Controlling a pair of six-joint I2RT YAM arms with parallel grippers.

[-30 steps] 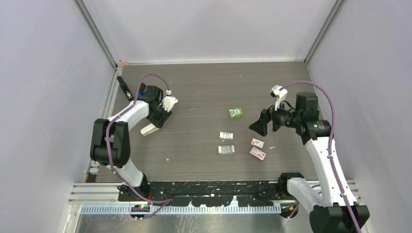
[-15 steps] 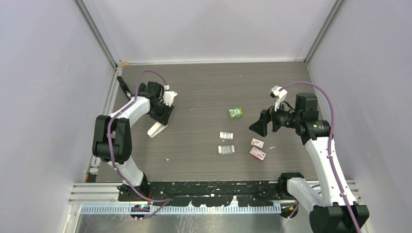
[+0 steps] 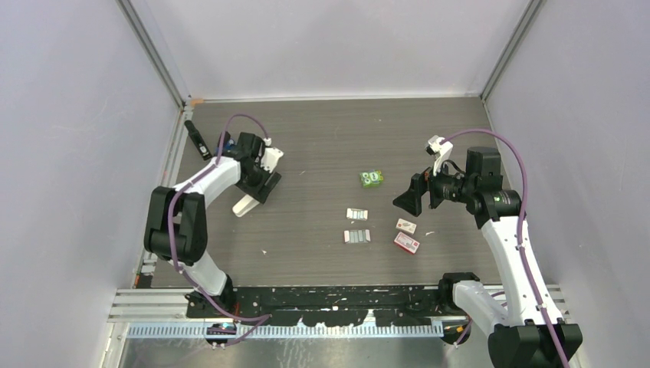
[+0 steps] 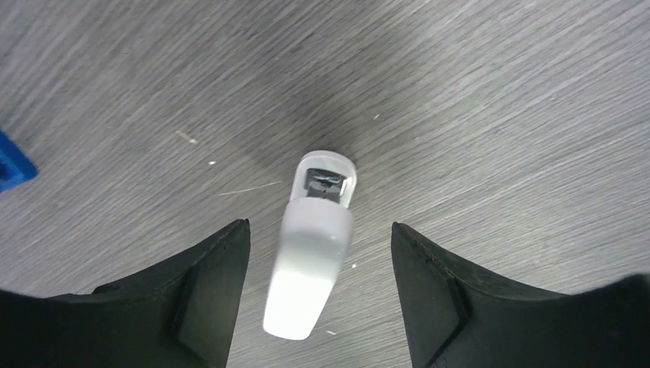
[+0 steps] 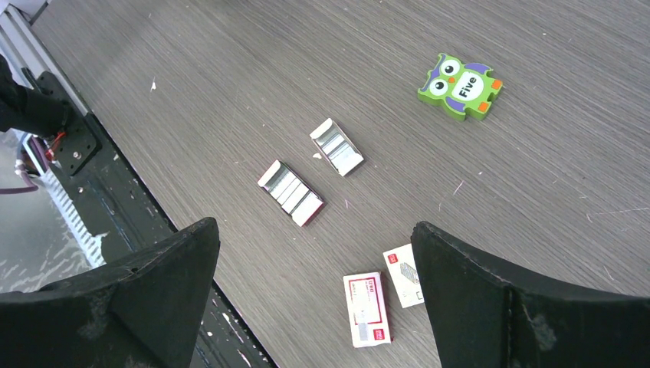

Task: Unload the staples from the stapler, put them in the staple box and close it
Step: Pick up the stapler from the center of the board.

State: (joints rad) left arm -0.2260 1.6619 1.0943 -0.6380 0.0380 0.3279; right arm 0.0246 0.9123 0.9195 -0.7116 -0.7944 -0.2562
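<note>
Left gripper (image 4: pixel 318 234) wide, straddling white stapler (image 4: pixel 308 285) lying far-left on table (image 3: pixel 322 138), not touching. Right gripper (image 5: pixel 314 230) wide, above staples (image 5: pixel 290 192) right of centre.

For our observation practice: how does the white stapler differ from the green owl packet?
The white stapler is plain white; the green owl packet is green with purple, orange and the word Five. The stapler is long and narrow; the owl packet is squat. The stapler lies untouched inside the open left gripper; the owl packet has no gripper around it. Both lie on the grey table.
</note>
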